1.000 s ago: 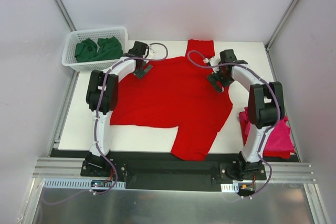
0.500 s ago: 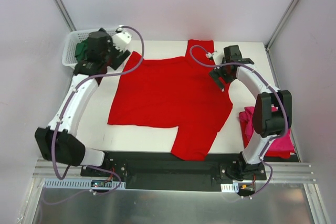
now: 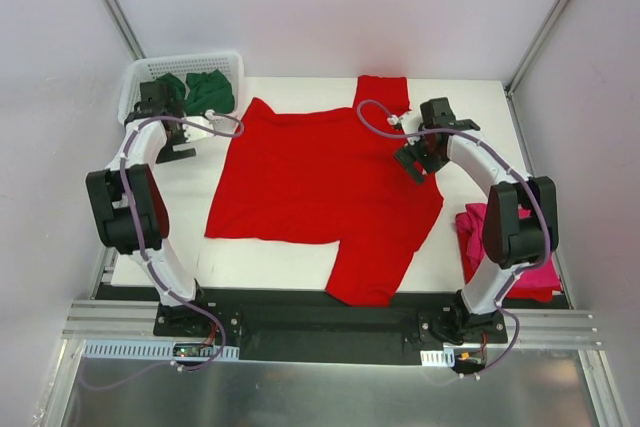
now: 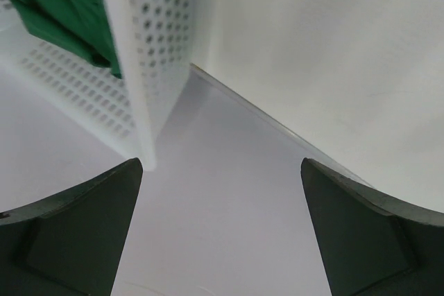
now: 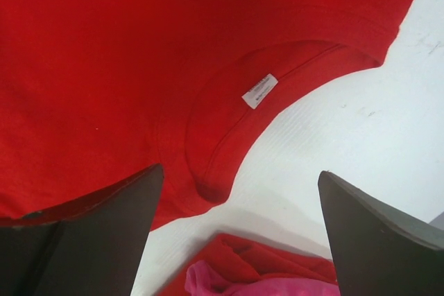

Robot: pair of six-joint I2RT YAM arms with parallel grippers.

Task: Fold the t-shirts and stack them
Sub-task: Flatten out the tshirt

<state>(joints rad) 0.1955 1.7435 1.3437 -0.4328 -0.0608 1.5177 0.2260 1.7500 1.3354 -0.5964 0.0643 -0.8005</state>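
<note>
Nearest you, one sleeve of the red t-shirt reaches the near edge of the white surface. The rest lies spread flat, much as it lay a second ago. The magenta-pink t-shirt sits bunched at the near right corner, partly behind the right arm, and has not moved. Farther in, your right gripper hovers spread wide above the red shirt's collar, with the neck label showing beyond its fingers. It has barely shifted. Your left gripper is the change. A second ago it was over the shirt's far left corner. Now it has swung off the cloth to the left, its fingers wide apart and holding nothing, beside the white lattice basket. That basket stands at the far left corner, and the dark green t-shirts lie in it.
</note>
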